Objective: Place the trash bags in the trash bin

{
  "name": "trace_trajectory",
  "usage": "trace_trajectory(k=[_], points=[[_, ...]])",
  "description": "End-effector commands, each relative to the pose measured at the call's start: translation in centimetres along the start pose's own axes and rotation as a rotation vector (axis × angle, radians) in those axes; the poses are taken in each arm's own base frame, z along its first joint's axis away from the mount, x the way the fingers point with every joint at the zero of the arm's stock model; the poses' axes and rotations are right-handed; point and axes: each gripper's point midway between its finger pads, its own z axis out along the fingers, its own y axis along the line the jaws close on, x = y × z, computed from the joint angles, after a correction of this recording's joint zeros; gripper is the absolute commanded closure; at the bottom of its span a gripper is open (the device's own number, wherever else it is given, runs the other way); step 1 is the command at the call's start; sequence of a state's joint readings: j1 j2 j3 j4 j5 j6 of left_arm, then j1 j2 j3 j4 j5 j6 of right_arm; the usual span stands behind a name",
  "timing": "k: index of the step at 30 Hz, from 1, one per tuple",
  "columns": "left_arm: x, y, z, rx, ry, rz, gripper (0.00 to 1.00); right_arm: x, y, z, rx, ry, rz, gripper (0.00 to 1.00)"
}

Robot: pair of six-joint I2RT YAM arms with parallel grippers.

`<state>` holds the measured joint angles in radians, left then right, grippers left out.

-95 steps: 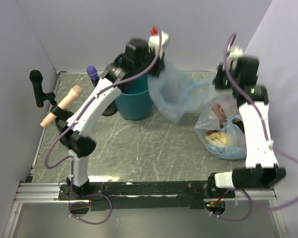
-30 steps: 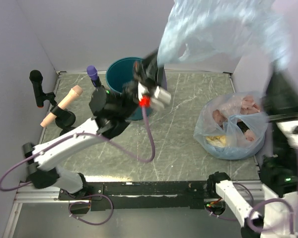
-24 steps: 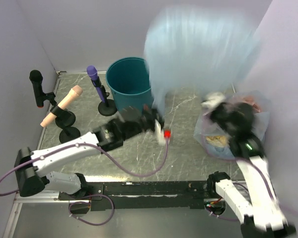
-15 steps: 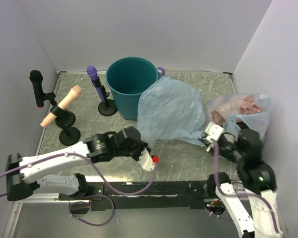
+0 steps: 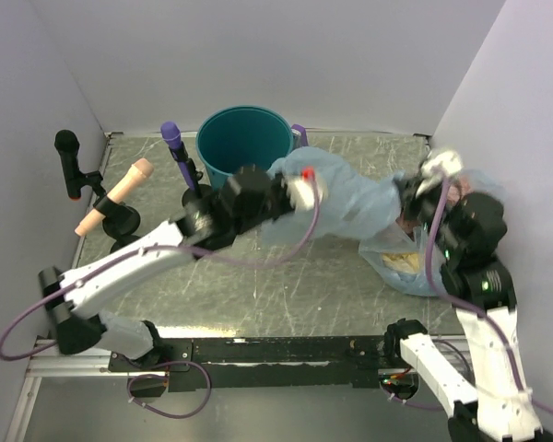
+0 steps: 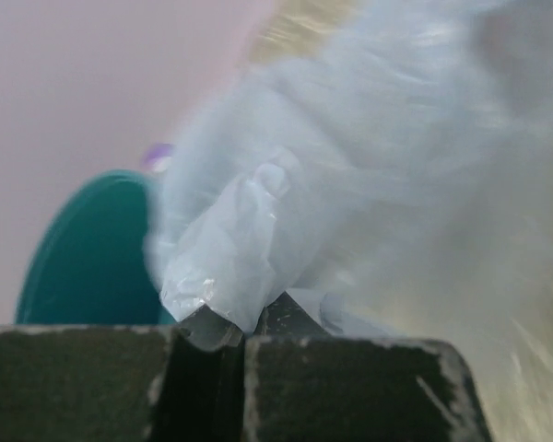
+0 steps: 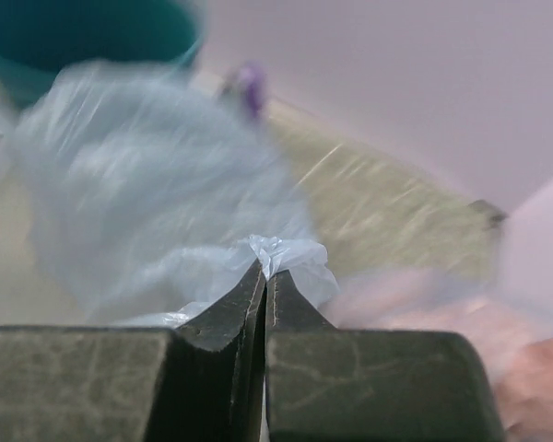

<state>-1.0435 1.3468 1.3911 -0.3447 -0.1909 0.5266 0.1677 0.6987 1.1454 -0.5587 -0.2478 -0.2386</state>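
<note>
Trash bag (image 5: 355, 207): stretched sideways between your grippers, just right of the trash bin (image 5: 244, 138), not in it.
Left gripper (image 6: 242, 322): pinched on one end, nearer the bin.
Right gripper (image 7: 264, 276): clamped on the far end.

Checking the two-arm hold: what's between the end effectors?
The pale-blue trash bag, stretched from the left end effector to the right end effector, pinched by both. Top external view shows the span.
</note>
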Motion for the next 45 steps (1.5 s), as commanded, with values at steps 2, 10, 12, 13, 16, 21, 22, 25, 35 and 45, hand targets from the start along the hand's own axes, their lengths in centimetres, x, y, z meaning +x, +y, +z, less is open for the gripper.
trace_trajectory(k=[2, 10, 12, 13, 16, 21, 22, 25, 35, 45], points=[[-7.4, 13.8, 1.5, -0.399, -0.182, -0.243, 0.99, -13.8, -9.0, 1.6, 0.388, -0.365, 0.055, 1.0], [-20.5, 23.1, -3.0, -0.742, -0.601, 0.283, 0.99, -31.3, -10.0, -4.5, 0.434, -0.863, -0.19, 1.0], [-23.4, 23.1, -6.6, -0.865, -0.756, 0.465, 0.99, -33.8, -8.1, -7.7, 0.387, -0.983, -0.274, 1.0], [-24.8, 22.8, -8.0, -0.907, -0.817, 0.542, 0.99, -34.8, -7.0, -9.2, 0.359, -1.026, -0.312, 1.0], [-27.9, 21.7, -12.2, -1.016, -0.96, 0.634, 0.99, -36.0, -4.7, -12.2, 0.305, -1.082, -0.433, 1.0], [-26.8, 19.1, -12.8, -1.116, -1.007, 0.661, 0.99, -30.6, -4.0, -10.1, 0.275, -0.926, -0.492, 1.0], [-25.4, 18.9, -11.3, -1.087, -0.954, 0.628, 0.99, -27.8, -4.0, -8.4, 0.265, -0.842, -0.495, 1.0], [-18.1, 16.3, -3.7, -0.789, -0.685, 0.445, 0.99, -12.9, -2.4, 0.1, 0.075, -0.393, -0.506, 1.0], [-3.1, -5.6, -3.5, 0.404, -0.165, 0.13, 0.99, 3.6, 10.7, -7.4, -0.615, 0.063, -0.177, 1.0], [-6.8, -4.1, -4.8, 0.353, -0.253, -0.023, 0.99, -0.9, 10.7, -6.7, -0.582, 0.019, 0.032, 1.0]])
